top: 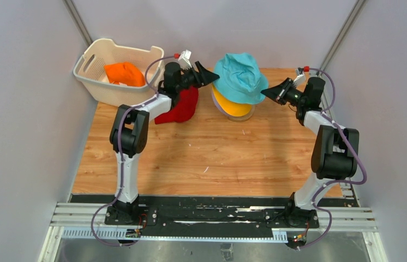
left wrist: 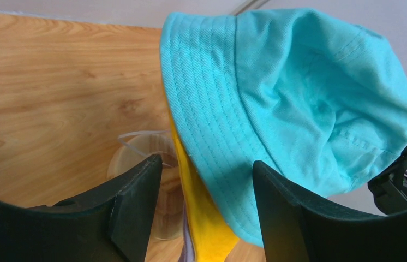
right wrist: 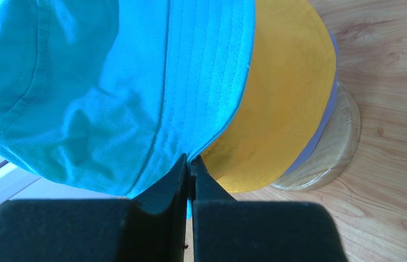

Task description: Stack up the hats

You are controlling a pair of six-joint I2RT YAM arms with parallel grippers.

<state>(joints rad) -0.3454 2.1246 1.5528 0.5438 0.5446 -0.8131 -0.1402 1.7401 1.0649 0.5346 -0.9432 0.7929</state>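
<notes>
While the teal fabric bucket hat [top: 239, 76] sits on top of the pile, it is not squarely seated: its crown leans toward the back wall and its floppy brim droops over the front. Under it lies the yellow fabric bucket hat [top: 233, 106], and the right wrist view shows a thin edge of a lavender fabric hat [right wrist: 317, 143] below that, all 3 carried by the round clear stand [right wrist: 339, 143] at the back middle of the wooden table [top: 201, 158].

The right gripper [right wrist: 191, 164] is pinched tight on the teal brim's edge, holding it at the pile's right side. The left gripper [left wrist: 207, 180] stands wide at the pile's left side; the teal and yellow brims hang in line with its gap, but its fingers [left wrist: 136, 202] press on nothing that I can see.

The red fabric bucket hat [top: 185, 106] lies flat on the table just left of the stand, partly under the left arm. The orange fabric bucket hat [top: 125, 73] rests inside the white perforated plastic basket [top: 84, 63] in the back left corner.

By my reading, 3 of the 5 hats are stacked and the third is being settled. Left to do are straightening the teal one, then adding the red and the orange.
</notes>
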